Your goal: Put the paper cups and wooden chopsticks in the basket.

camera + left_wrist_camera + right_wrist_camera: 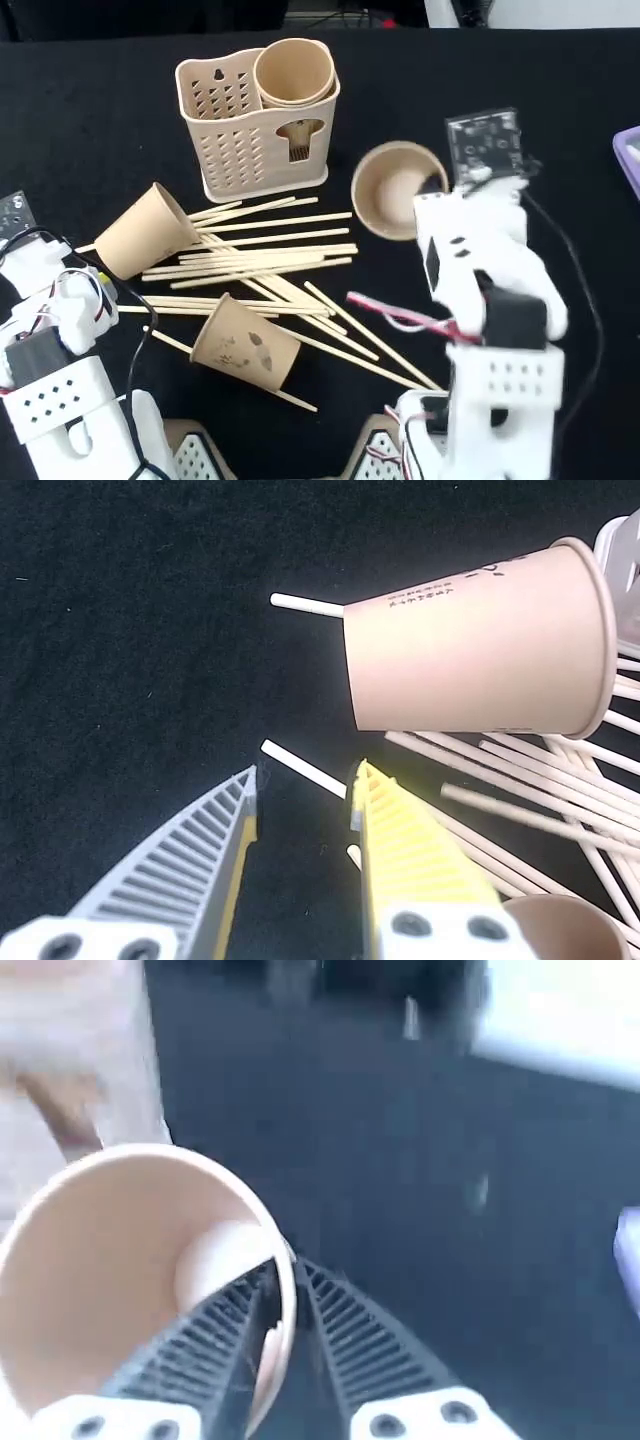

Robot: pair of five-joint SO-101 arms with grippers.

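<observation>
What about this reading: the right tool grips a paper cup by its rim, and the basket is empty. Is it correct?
Not quite. The basket is not empty: the high view shows stacked cups in one of its compartments. The rest holds: the right tool grips a paper cup by its rim.

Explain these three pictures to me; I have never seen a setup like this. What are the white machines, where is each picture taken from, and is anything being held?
Two small white robot arms sit at a black table. One picture looks down from a fixed camera; the other two come from a camera on each arm's wrist. On the table: a beige basket with nested paper cups inside, loose wooden chopsticks, and among them a tipped cup and a second tipped cup. The right gripper is shut on the rim of a third cup, one finger inside. The left gripper is open, holding nothing, over a chopstick end.
</observation>
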